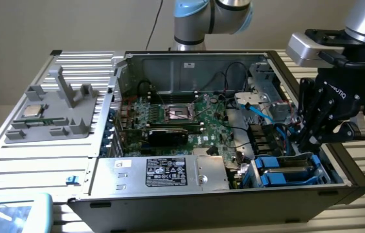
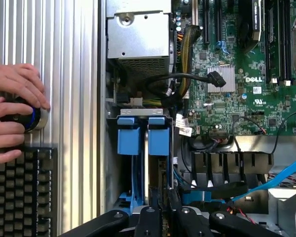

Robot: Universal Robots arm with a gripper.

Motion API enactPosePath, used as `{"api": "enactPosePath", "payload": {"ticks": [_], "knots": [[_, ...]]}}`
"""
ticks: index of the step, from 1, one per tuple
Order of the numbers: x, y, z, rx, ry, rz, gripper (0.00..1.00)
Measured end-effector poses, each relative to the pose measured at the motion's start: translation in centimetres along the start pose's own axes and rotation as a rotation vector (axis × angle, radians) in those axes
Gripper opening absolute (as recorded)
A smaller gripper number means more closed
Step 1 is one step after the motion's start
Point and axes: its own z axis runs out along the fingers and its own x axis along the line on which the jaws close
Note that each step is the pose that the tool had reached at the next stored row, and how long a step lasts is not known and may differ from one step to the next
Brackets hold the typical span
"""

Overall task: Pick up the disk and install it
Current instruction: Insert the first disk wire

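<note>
My gripper [image 1: 306, 145] hangs low over the drive bay, just beside the power supply box [image 1: 159, 172] on the exterior view's right. In the wrist view my fingers [image 2: 161, 201] are drawn narrow, and as far as I can see they pinch the end of the disk [image 2: 159, 136] that is farthest from the power supply box.

The disk stands on edge in the bay. Its blue end tab points toward the power supply box and it sits just beside a 2nd blue carrier [image 2: 128, 134]. Of the 2, it is the one nearer the motherboard [image 2: 237, 74].

I judge the disk to be dense for its size and quite rigid, a metal body that will not give under my pads. It is smooth enough to slide if I grip it lightly, and it will take knocks badly. The blue plastic frame likely flexes, so I would trust the long metal-backed sides for a hold and keep off the label face and the thin tabs.
</note>
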Motion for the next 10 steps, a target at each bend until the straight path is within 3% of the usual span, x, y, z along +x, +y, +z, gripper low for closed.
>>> {"api": "enactPosePath", "payload": {"ticks": [4, 7, 10], "knots": [[-0.02, 0.0, 0.31, -0.0037, 0.0001, 0.001, 0.17], [-0.06, -0.02, 0.52, -0.0166, 0.0009, 0.0, 0.17], [-0.06, -0.01, 0.52, -0.0174, 0.001, 0.0, 0.17]]}}
